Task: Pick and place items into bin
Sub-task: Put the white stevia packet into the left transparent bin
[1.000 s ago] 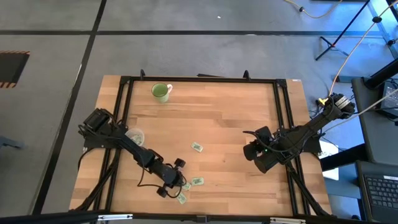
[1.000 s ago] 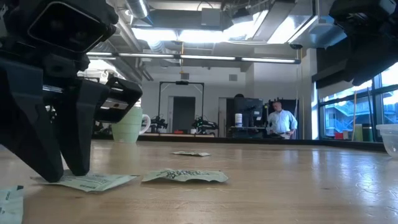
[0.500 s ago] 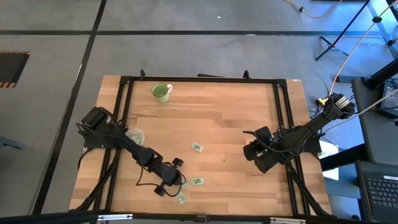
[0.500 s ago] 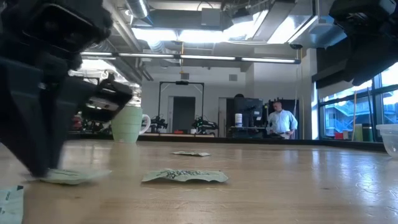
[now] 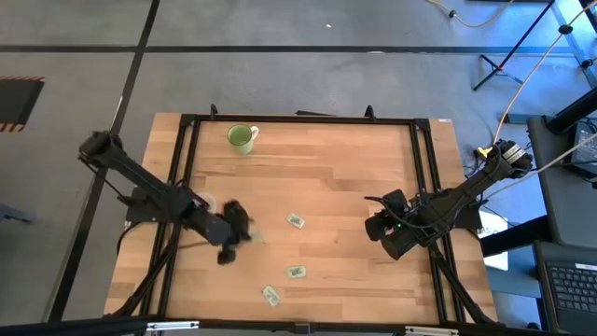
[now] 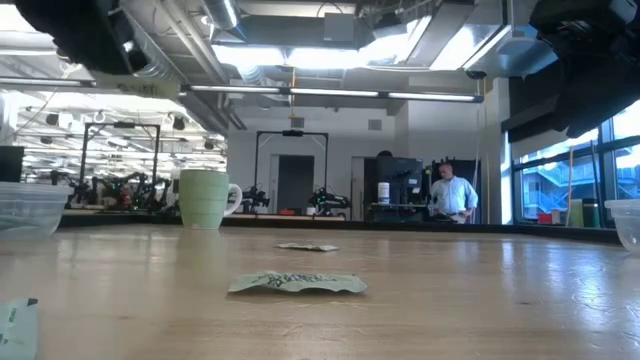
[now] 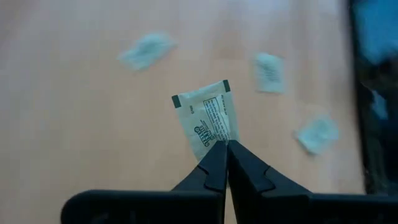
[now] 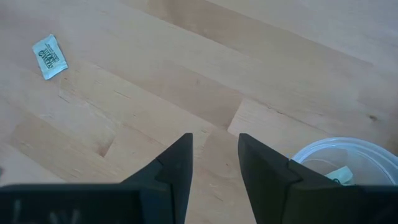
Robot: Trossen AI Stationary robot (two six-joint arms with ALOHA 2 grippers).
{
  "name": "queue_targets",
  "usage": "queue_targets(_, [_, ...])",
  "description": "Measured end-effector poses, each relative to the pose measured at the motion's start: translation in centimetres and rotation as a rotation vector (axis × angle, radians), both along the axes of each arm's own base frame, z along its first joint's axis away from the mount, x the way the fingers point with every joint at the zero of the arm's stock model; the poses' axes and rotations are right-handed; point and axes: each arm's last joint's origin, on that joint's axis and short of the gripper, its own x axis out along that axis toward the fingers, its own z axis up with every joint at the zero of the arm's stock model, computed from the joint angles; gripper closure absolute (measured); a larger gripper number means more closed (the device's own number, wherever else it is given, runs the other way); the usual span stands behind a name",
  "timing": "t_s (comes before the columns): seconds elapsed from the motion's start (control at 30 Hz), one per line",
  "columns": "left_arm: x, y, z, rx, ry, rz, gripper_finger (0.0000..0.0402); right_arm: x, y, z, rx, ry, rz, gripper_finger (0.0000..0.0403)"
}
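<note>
Green-and-white packet (image 7: pixel 205 119) hangs pinched by one end in the left gripper (image 7: pixel 225 144), just right of the bin (image 5: pixel 201 203). Right gripper (image 8: pixel 214 146) waits, jaws spread.

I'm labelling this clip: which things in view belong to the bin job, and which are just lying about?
Job:
- packet pinched in the left gripper
- three packets on the table
- clear bin by the right gripper, one packet inside

Lying about:
- green mug
- another clear container near the left arm
</note>
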Motion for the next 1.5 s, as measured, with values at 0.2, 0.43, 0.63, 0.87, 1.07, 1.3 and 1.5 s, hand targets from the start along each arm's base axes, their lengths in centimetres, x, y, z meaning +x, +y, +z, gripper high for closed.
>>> queue_targets(0.2, [-4.6, 3.2, 0.4, 0.006, 0.168, 0.444, 0.0398, 0.0, 0.0, 0.0, -0.001, 0.002, 0.0, 0.0271])
queue_targets(0.43, [-7.6, 4.7, -0.3, 0.021, 0.452, 0.719, 0.0398, -0.1, 0.0, 0.0, -0.006, 0.007, 0.0, 0.0271])
queue_targets(0.63, [-7.7, 4.6, -0.6, 0.004, 0.502, 0.773, 0.0398, -0.1, -0.1, 0.0, -0.006, 0.008, 0.0, 0.0271])
queue_targets(0.87, [-7.5, 4.4, -1.8, 0.029, 0.537, 0.782, 0.0398, -0.1, -0.1, 0.0, -0.011, 0.013, 0.012, 0.0271])
queue_targets(1.07, [-7.3, 4.3, -2.1, 0.049, 0.549, 0.812, 0.0398, 0.0, 0.0, 0.0, -0.018, 0.02, 0.039, 0.0271])
queue_targets(1.3, [-7.0, 4.0, -2.6, 0.07, 0.616, 0.764, 0.0398, 0.0, 0.0, 0.0, -0.019, 0.02, 0.039, 0.0271])
queue_targets(1.5, [-6.5, 3.7, -3.1, 0.083, 0.628, 0.766, 0.0398, 0.0, 0.0, 0.0, -0.018, 0.02, 0.039, 0.0271])
